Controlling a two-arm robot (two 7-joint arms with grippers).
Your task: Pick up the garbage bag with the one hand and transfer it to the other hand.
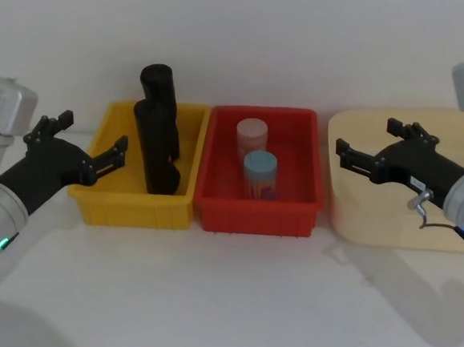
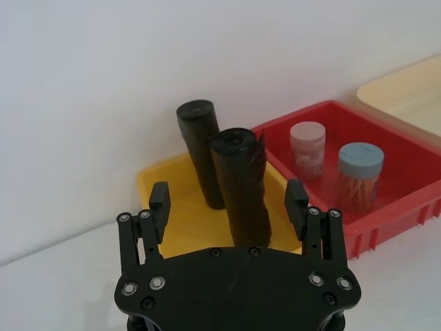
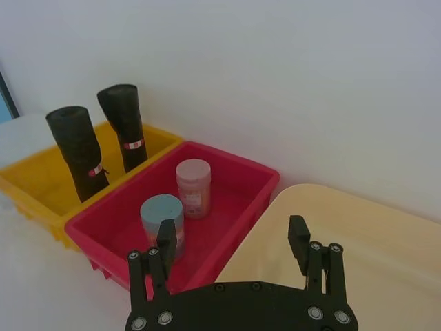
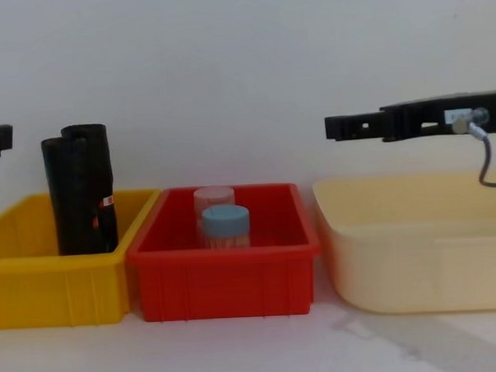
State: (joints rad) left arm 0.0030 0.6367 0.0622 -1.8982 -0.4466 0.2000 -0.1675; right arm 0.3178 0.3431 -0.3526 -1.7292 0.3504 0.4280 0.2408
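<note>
A: Left gripper (image 1: 96, 136) is at the 9 o'clock side of the yellow bin (image 1: 130, 210), fingers (image 2: 160, 200) spread wide, holding nothing. The garbage bag (image 1: 157, 151) stands upright in the bin, lined up between them in the left wrist view.

B: And the second roll (image 1: 158, 87)?

A: At 12 o'clock of the bag, very close. Can't tell if they touch. I'd drive in level and centre the bag before closing, so the far finger doesn't clip the roll behind.

B: Grip height?

A: Mid-body or slightly low, I'd say. Leaves the top free for the handover. Then lift straight up to clear the bin wall.

B: Right side?

A: Right gripper (image 1: 366, 143) hovers over the cream tub (image 1: 372, 219) at 3 o'clock, fingers (image 3: 166, 238) also apart and empty. Looks ready to receive.

B: Anything in the transfer path?

A: Red bin (image 1: 255, 216) sits between, with a blue-lidded jar (image 1: 261, 175) and a pink-lidded jar (image 1: 252, 136). Both are lower than the bag, so carry high.

B: Surroundings?

A: White table (image 1: 226, 302), plain white wall (image 1: 285, 33) behind. The three containers sit in a row, yellow and red side by side.
</note>
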